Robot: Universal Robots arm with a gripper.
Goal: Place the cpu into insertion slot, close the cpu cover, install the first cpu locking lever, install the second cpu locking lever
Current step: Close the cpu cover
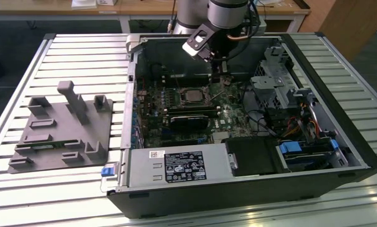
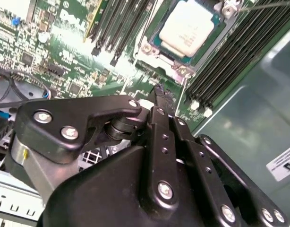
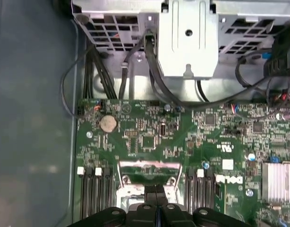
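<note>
1. The cpu (image 2: 187, 26) lies flat in the insertion slot (image 2: 212, 43) on the motherboard (image 3: 149, 137), silvery top up and its edges uncovered.
2. The tool (image 2: 159, 92) hangs just beside the slot, closed up tight, with nothing visible in its grip.
3. In the first wrist view the cpu cover (image 3: 149, 165) looks tilted up off the slot, so it is probably not closed.
4. The chip is likely light, stiff and fragile, so touch its edges only.
5. The cover seems to be thin hinged sheet metal. Press its frame edge, not the window.
</note>
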